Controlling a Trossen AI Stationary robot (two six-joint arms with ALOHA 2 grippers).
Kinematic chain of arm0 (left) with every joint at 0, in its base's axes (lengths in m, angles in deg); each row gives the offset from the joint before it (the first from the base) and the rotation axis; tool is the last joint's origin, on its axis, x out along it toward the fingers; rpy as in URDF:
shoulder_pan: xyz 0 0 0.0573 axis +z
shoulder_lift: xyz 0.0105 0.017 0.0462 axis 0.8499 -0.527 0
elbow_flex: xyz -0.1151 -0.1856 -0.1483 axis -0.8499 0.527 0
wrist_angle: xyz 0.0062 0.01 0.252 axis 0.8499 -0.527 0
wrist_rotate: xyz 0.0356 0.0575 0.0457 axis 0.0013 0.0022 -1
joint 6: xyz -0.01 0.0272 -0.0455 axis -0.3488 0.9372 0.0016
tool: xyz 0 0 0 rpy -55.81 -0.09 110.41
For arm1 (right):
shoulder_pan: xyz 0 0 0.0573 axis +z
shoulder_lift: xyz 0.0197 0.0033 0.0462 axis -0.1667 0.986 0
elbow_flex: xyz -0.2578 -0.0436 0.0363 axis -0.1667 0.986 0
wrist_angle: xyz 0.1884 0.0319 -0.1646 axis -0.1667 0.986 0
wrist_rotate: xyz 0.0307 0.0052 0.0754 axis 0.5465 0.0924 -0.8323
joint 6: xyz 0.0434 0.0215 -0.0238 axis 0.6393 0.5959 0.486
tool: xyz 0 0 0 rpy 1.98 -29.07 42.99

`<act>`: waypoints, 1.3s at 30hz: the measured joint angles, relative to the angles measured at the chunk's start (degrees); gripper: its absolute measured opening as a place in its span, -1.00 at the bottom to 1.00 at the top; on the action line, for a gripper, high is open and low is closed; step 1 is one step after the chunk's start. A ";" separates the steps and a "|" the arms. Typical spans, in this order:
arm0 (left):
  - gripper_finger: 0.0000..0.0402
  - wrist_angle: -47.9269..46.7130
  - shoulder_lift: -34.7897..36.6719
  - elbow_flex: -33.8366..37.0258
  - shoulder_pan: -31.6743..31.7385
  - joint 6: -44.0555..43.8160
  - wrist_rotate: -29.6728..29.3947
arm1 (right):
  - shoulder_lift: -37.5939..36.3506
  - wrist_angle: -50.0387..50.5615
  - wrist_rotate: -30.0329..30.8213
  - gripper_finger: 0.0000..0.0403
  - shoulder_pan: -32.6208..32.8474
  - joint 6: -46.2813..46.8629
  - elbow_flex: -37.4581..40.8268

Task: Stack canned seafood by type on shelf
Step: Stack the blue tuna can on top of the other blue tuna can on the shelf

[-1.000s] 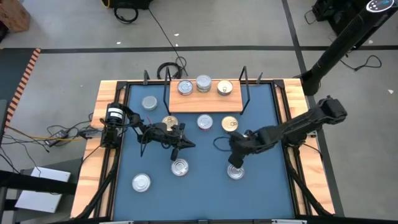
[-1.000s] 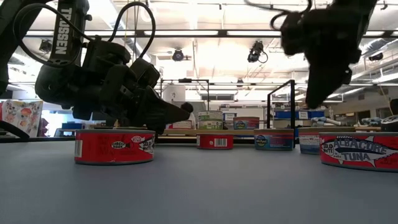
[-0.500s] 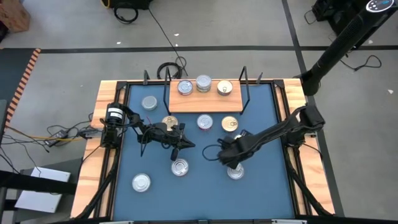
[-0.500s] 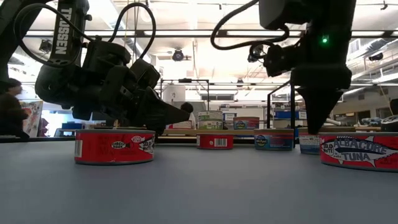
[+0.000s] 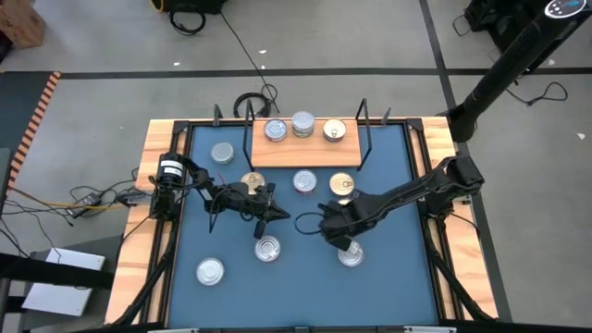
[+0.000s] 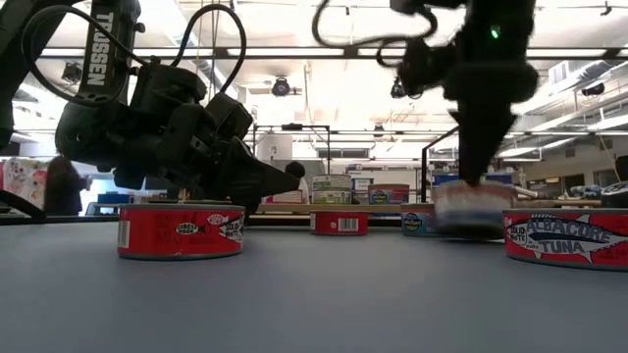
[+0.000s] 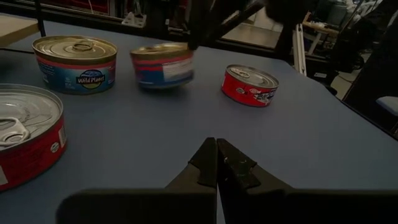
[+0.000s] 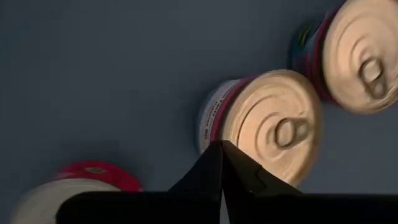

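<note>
More than three tins (image 5: 302, 125) upright on shelf (image 5: 305, 140); seven on blue mat (flat, scattered)

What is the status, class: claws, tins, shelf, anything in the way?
Left claw shut, low over the blue mat. Right claw shut, tip at a loose tin. Shelf holds more than three tins. Other tins lie between claws and shelf.

Looks like a robotics lab or workshop: grey concrete floor (image 5: 92, 37) with taped lines and trailing cables (image 5: 242, 48), long ceiling strip lights (image 6: 294, 52), far shelving with bins (image 6: 461, 179), a person (image 6: 61, 184) far left, wood-rimmed blue test table (image 5: 296, 282).
</note>
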 joint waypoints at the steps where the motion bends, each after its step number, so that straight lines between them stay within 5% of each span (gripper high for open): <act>1: -0.98 0.00 0.01 0.00 0.00 0.00 0.00 | -0.55 -0.18 -0.01 -0.96 -0.04 -0.20 -0.51; 19: -0.98 0.00 0.01 0.00 0.01 -0.04 0.04 | -7.26 -14.02 -11.26 -0.89 -0.54 -1.16 0.14; 29: -0.98 0.00 0.00 0.00 0.00 -0.04 0.07 | -5.49 -20.34 -6.16 -0.49 5.01 -4.37 6.51; 39: -0.98 -0.90 0.00 -0.17 0.01 -0.04 0.07 | 1.07 -21.97 0.53 -0.46 7.38 -6.15 6.56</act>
